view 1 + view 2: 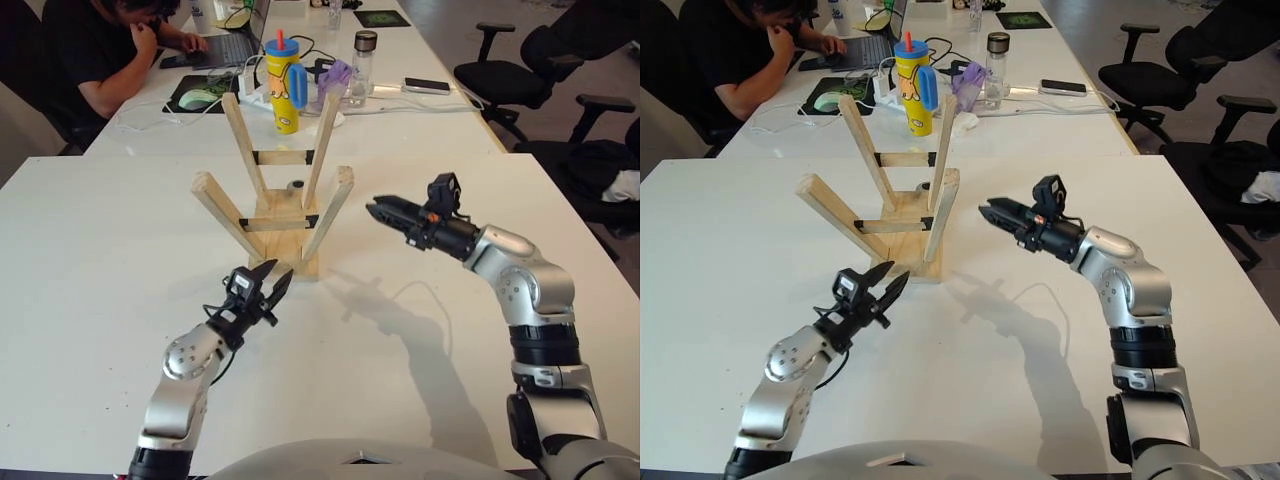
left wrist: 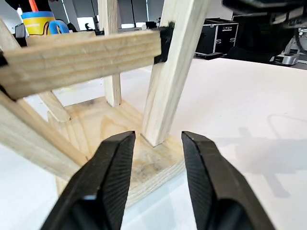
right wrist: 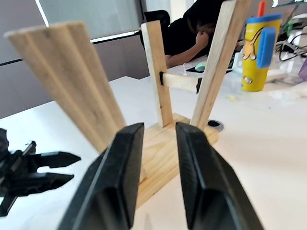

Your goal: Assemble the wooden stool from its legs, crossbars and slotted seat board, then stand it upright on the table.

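Resting upside down on the white surface [image 1: 100, 260], the pale wooden four-legged stool [image 1: 283, 222] points its legs upward. My left gripper [image 1: 279, 270] hovers spread just beside its slotted seat board [image 1: 298, 262]; my right gripper [image 1: 372, 208], fingers parted, hangs near a leg

My left arm [image 1: 185, 370] and right arm [image 1: 525, 280] are silver-grey shells with rounded joints and black bands. The left gripper [image 1: 278, 272] and right gripper [image 1: 372, 208] are black with ribbed pads [image 2: 115, 177] (a black cable [image 1: 208, 312] loops at my left wrist, an orange mark [image 1: 432, 213] sits on the right).
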Action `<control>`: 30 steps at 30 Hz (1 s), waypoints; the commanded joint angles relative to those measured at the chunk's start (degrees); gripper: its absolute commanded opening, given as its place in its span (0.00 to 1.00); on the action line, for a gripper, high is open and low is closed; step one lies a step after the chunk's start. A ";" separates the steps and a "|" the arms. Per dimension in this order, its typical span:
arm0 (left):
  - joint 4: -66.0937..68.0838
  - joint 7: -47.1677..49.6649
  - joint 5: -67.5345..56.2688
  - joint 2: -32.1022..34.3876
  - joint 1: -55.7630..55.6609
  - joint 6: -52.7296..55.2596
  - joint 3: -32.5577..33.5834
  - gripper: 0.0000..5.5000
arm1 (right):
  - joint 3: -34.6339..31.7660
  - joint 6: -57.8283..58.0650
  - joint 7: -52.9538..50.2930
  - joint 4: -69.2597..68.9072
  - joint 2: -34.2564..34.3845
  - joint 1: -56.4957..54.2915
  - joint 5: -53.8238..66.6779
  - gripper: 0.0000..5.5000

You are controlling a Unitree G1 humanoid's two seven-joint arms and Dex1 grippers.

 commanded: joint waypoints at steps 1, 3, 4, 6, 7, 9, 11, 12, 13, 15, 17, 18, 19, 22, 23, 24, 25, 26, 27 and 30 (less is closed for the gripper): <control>6.05 4.98 4.26 -1.69 -4.84 0.70 -1.69 0.21 | -3.49 -0.24 -1.57 1.95 2.80 -5.59 3.60 0.11; 8.84 6.27 5.06 -2.41 -6.95 1.35 -2.15 0.21 | -4.92 0.16 -2.32 1.63 3.91 -8.10 5.70 0.10; 10.05 6.82 5.64 -2.60 -7.73 1.40 -2.51 0.21 | -5.51 0.38 -2.72 1.63 4.52 -9.25 6.63 0.10; 13.28 8.83 6.29 -3.86 -9.80 1.73 -2.52 0.21 | -6.54 1.26 -3.92 1.03 6.05 -12.64 9.21 0.10; 14.63 9.72 7.22 -4.06 -10.67 2.04 -2.93 0.21 | -6.86 1.51 -4.56 0.87 6.71 -14.24 10.14 0.10; 17.43 10.73 8.76 -4.29 -11.91 3.83 -4.01 0.21 | -7.16 1.40 -5.79 0.68 8.15 -17.37 11.60 0.10; 18.68 11.06 9.56 -4.20 -11.62 5.59 -4.92 0.21 | -6.63 1.02 -6.49 0.80 9.69 -19.81 12.37 0.10; 18.63 10.93 9.16 -4.49 -11.27 6.22 -5.10 0.21 | -6.67 0.47 -6.93 0.59 10.69 -21.04 12.92 0.10; 18.35 10.92 8.87 -4.72 -11.12 6.62 -5.25 0.21 | -6.80 -0.56 -7.51 0.16 11.58 -22.29 13.07 0.10; 17.80 11.11 8.87 -5.01 -11.15 8.21 -5.65 0.21 | -8.86 -2.50 -10.12 -1.61 13.38 -26.68 15.32 0.10; 17.69 11.53 9.26 -5.03 -11.30 8.82 -5.83 0.21 | -9.61 -2.30 -11.67 -3.32 13.48 -28.69 16.54 0.10; 17.63 11.62 9.28 -4.99 -11.29 8.99 -5.84 0.21 | -9.24 -1.84 -11.95 -3.98 13.49 -28.56 16.64 0.10; 17.63 11.66 9.25 -4.88 -11.24 9.10 -5.85 0.21 | -8.08 -0.77 -12.40 -4.80 13.89 -27.29 16.58 0.10; 17.59 11.93 9.18 -4.62 -10.54 9.21 -5.79 0.21 | 4.48 8.67 -17.58 -3.49 15.66 -14.38 10.17 0.10; 17.33 12.08 9.06 -4.66 -10.28 9.41 -5.73 0.21 | 11.26 13.18 -20.81 -1.52 15.25 -7.79 6.01 0.10; 16.84 12.13 8.98 -4.62 -10.10 9.90 -5.71 0.21 | 16.84 16.05 -23.47 1.10 14.63 -1.18 2.30 0.10; 16.06 12.26 8.90 -4.60 -9.80 10.57 -5.59 0.21 | 20.19 17.20 -24.57 2.28 14.12 3.89 0.23 0.10; 14.92 12.26 9.13 -4.19 -9.35 11.46 -5.59 0.21 | 21.50 16.56 -25.46 2.73 13.95 6.40 -1.65 0.10; 14.18 12.26 9.38 -3.76 -8.91 11.99 -5.56 0.21 | 20.75 15.61 -26.18 2.53 14.38 6.14 -1.95 0.10; 14.13 12.84 9.18 -3.54 -7.86 13.29 -4.87 0.21 | 12.81 7.43 -25.25 0.67 17.19 -3.82 1.19 0.10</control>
